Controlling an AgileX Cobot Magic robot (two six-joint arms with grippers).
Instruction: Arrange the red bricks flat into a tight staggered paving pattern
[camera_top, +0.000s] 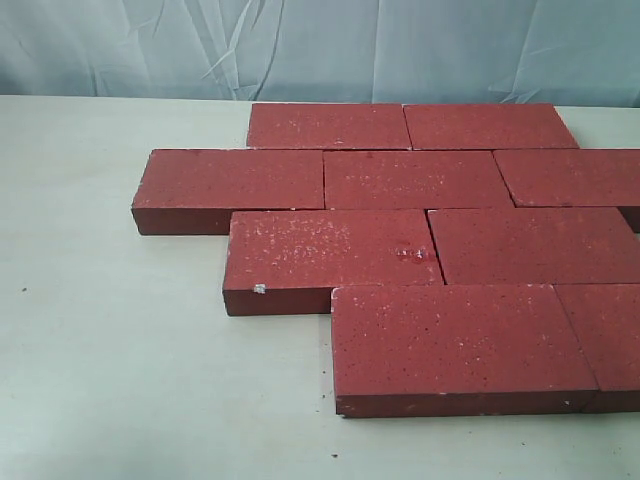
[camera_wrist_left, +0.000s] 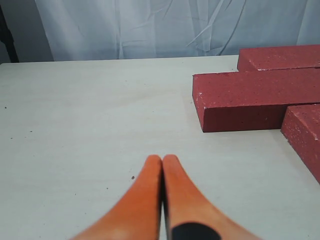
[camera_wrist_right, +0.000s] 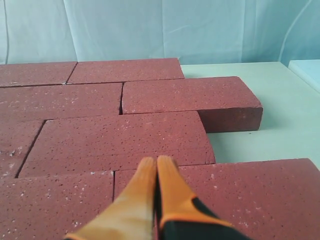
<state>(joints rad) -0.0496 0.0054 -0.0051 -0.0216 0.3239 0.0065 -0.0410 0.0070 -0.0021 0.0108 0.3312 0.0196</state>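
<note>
Red bricks (camera_top: 417, 180) lie flat in 4 staggered rows; we see left tool (camera_wrist_left: 162, 158) and right tool (camera_wrist_right: 156, 160) clenched empty.

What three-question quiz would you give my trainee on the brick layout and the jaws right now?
1. How many rows do the red bricks form in the exterior view?
2. True or false: the right gripper has its jaws open above the bricks.
3. The left gripper, jaws shut, is over: A) a brick; B) the table beside the bricks; C) a tray.
Key: 1 four; 2 false; 3 B.
</note>
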